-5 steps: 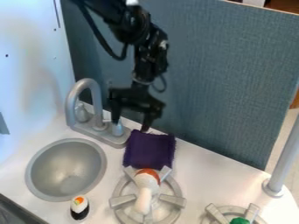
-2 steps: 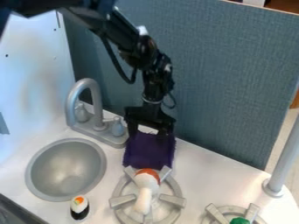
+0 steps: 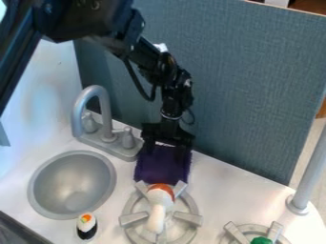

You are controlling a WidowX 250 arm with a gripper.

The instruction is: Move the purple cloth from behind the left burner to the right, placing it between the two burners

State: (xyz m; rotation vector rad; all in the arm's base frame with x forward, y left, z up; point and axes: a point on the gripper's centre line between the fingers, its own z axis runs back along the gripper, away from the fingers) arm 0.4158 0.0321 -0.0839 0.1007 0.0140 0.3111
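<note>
**Countertop (image 3: 232,190) inspected: gripper (image 3: 167,149) set over cloth (image 3: 163,167) at rear edge**

We note a blue-grey panel (image 3: 248,81) standing along the countertop's rear edge. The black arm (image 3: 83,21) enters at upper left and bends down in front of this panel, an attitude that leaves its gripper pointing down at the work.

We find the sink (image 3: 70,183) toward the left edge, with the faucet (image 3: 104,110) mounted behind it, presumably so that the spout serves the bowl. A grey pole (image 3: 309,178) stands near the right corner.

We record a grey burner grate (image 3: 133,218) in front of the cloth. The purple cloth lies roughly flat between that grate and the rear edge; its far margin runs under the gripper. We see nothing raising it.

We observe the end effector released: its two fingers stand apart, toward either side of the cloth's far part, a spacing that suits its width. We cannot tell whether they touch the fabric.

We note a white toy with an orange-red cap (image 3: 157,209) lying across the grate, apparently borne by the prongs, cap toward the cloth. Toy sushi (image 3: 86,226) stands upright just in front of the sink's near rim, seemingly steadied by its dark base. A green piece (image 3: 261,240) sits on a second burner grate (image 3: 237,233).
</note>
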